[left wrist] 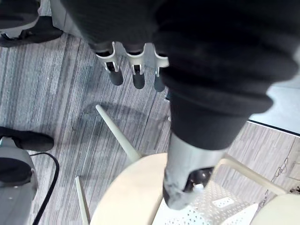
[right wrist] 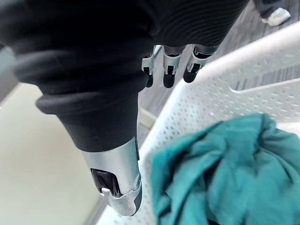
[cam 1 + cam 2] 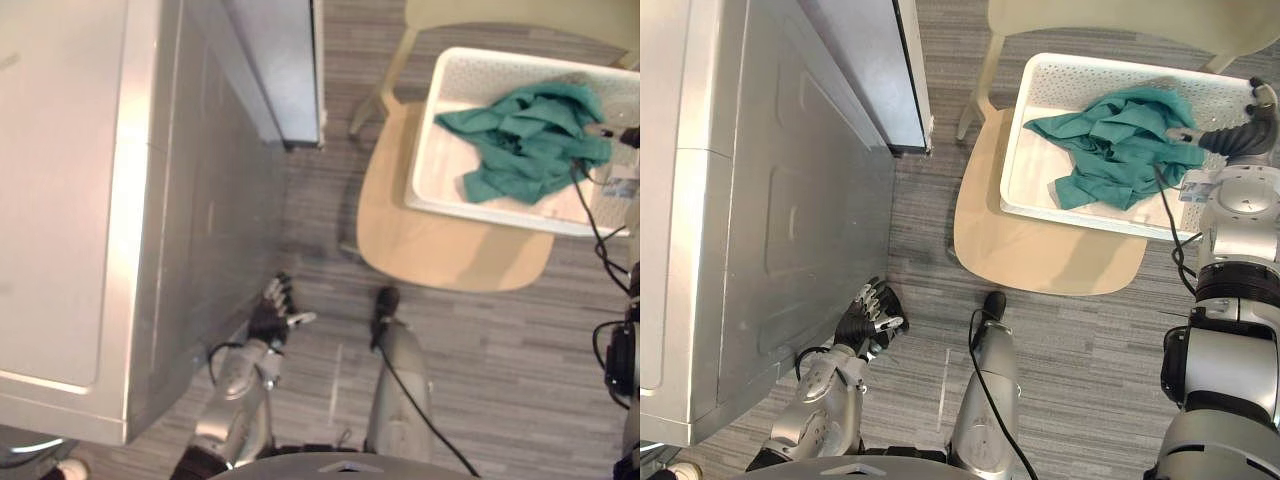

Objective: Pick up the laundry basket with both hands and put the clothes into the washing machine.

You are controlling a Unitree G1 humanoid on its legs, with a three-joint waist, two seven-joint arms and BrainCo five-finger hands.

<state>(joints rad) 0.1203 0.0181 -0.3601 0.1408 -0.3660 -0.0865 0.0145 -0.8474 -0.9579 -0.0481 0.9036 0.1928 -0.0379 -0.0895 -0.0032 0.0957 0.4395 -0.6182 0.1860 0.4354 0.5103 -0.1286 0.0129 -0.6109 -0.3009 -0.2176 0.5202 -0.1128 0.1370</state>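
A white perforated laundry basket (image 3: pixel 1040 200) rests on a pale wooden chair (image 3: pixel 1040 255) at the upper right. A teal bundle of clothes (image 3: pixel 1110 145) lies inside it. My right hand (image 3: pixel 1240 135) is at the basket's right rim (image 2: pixel 211 93), open, with straight fingers (image 2: pixel 171 70) above the rim and the thumb (image 2: pixel 119 187) over the clothes (image 2: pixel 225 173). My left hand (image 3: pixel 278 312) hangs low by the washing machine's side, open and holding nothing, well short of the chair. The left wrist view shows its fingers (image 1: pixel 136 70) above the floor and the chair seat (image 1: pixel 136 197).
The grey-white washing machine (image 3: pixel 90 200) takes up the left side. A grey panel stands at the top near the chair. Striped grey floor (image 3: pixel 480 360) lies between the machine and the chair.
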